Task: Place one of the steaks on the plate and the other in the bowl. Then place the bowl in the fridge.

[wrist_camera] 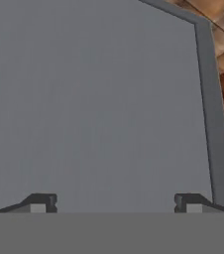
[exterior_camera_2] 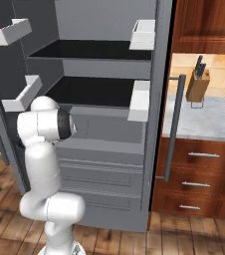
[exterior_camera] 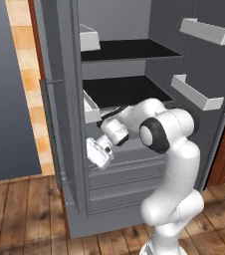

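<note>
While the claw (exterior_camera: 95, 155) stands spread wide with nothing between its tips, it faces the grey left door of the fridge (exterior_camera: 64, 124) closely. Beyond it, the black shelves (exterior_camera: 122, 89) carry no bowl I can make out. Judged stiff and light, that bowl would best be gripped by its rim.

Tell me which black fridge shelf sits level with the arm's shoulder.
The lower black shelf, right behind the arm's white shoulder in the left base view. The upper black shelf sits well above it, up by the top door bin.

Fridge (exterior_camera: 74, 209) open; black shelves (exterior_camera: 127, 50) bare; wood floor (exterior_camera: 20, 214) below.
</note>
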Controlling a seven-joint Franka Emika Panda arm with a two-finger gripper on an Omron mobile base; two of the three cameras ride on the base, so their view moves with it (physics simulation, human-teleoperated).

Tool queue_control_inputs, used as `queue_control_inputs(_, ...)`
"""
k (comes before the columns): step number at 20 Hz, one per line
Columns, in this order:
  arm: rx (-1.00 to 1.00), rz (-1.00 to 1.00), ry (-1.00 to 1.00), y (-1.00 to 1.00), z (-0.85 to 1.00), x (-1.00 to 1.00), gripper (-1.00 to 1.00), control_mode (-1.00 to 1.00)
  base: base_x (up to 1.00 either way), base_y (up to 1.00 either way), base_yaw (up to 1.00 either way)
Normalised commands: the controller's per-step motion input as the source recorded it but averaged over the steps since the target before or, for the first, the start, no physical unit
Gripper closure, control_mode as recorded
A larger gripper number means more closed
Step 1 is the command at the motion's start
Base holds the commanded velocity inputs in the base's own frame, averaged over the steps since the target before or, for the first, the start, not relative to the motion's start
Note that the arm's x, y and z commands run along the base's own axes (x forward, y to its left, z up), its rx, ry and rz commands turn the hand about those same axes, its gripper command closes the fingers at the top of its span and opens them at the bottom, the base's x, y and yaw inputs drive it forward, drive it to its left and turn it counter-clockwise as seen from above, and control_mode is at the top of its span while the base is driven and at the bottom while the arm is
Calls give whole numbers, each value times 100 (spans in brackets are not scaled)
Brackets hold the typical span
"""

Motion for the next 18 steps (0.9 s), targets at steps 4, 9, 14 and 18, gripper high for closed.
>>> queue_control_inputs(4, 0, -38, -5, 100, -1, -49, -100, -100, 0, 0, 0)
queue_control_inputs(9, -3, -35, 0, 72, -1, -21, -100, -100, 0, 0, 0)
queue_control_inputs(14, -23, -10, -13, -58, 0, 6, -100, -100, 0, 0, 0)
queue_control_inputs(18, -29, 11, -50, -72, 0, 0, -100, -100, 0, 0, 0)
